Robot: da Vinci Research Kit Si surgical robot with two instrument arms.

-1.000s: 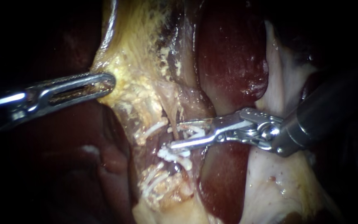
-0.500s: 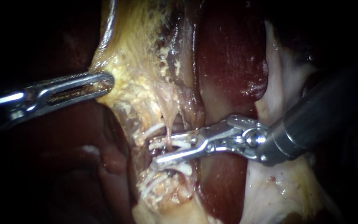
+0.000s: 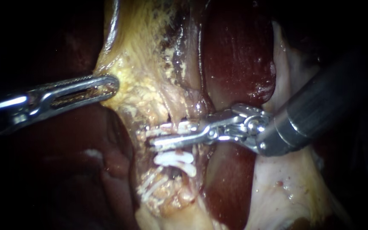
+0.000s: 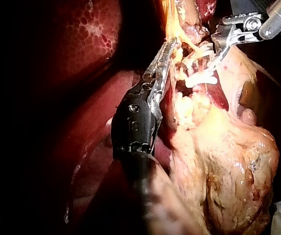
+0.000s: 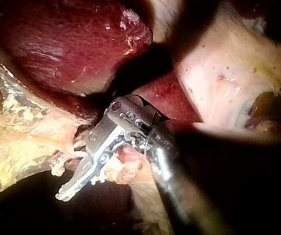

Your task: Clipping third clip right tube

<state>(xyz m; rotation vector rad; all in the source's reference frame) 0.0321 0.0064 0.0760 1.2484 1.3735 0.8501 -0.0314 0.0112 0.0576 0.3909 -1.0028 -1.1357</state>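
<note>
The right instrument comes in from the upper right. Its dark shaft passes over pale whitish tissue and along the edge of a dark red lobe of the liver. Its hand is open: the two long jaws stand clearly apart and hold between them a white clip, which lies across a thin pale tube. The tube comes down from the yellow fatty tissue and passes between the jaws, near the middle of the endoscope view. There is little room here. The liver edge is just beside the hinge of the jaws, and the yellow tissue touches their tips.

Just below the jaws lies one more white clip. Whether a second one is joined to it I cannot tell. Lower there is a bundle of white pieces, too tangled for counting.

The left instrument, one of two in all, enters from the left. Its hand is closed on the outer edge of the yellow fatty tissue, with both slotted jaws pressing it. The two instruments are well apart. Under and to the left of the left shaft there is only dark liver surface and shadow, so that side is open.
</note>
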